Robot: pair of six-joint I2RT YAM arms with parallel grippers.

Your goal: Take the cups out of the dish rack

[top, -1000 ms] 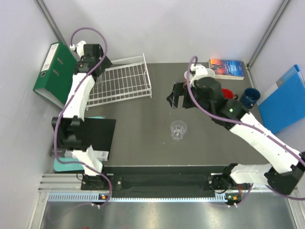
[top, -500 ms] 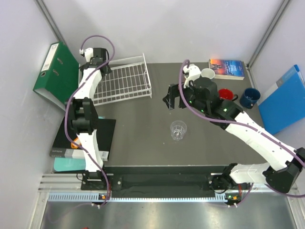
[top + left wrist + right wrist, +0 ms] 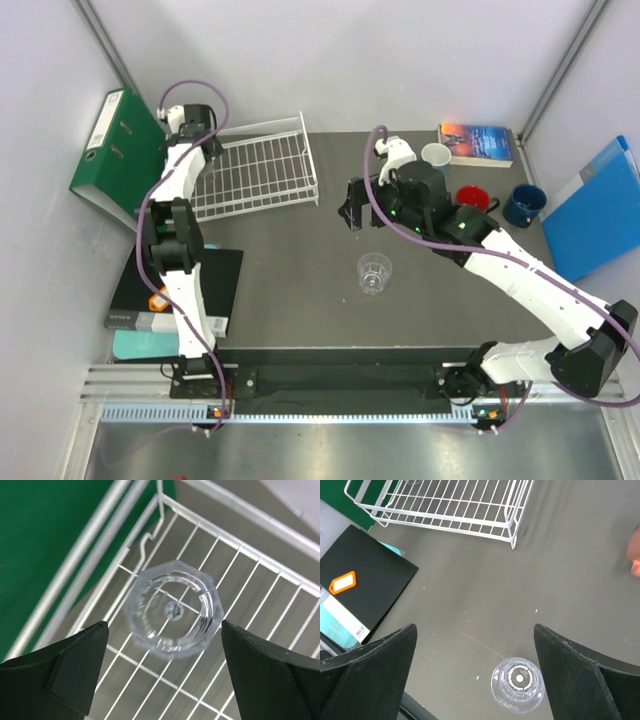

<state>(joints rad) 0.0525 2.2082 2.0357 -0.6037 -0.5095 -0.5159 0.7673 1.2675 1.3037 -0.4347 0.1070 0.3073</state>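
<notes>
The white wire dish rack [image 3: 262, 170] stands at the table's far left. In the left wrist view a clear glass tumbler [image 3: 172, 610] stands upside down in the rack [image 3: 250, 600] near its corner. My left gripper [image 3: 162, 675] is open just above it, one finger on each side, not touching. In the top view my left gripper [image 3: 198, 132] hides that tumbler. A second clear tumbler [image 3: 374, 273] stands on the table and also shows in the right wrist view [image 3: 517, 684]. My right gripper [image 3: 360, 212] hangs open and empty above the table, between this tumbler and the rack [image 3: 445, 505].
A pale mug [image 3: 436, 155], a red mug [image 3: 472, 197] and a dark blue mug [image 3: 523, 203] stand at the far right near a book [image 3: 477, 143]. A green binder [image 3: 118, 150] leans left of the rack. A black notebook [image 3: 190, 290] lies front left, a blue folder [image 3: 600, 205] at the right.
My left arm has swung its elbow in and brought its gripper to the rack's far left corner. My right gripper has drifted a little left.
</notes>
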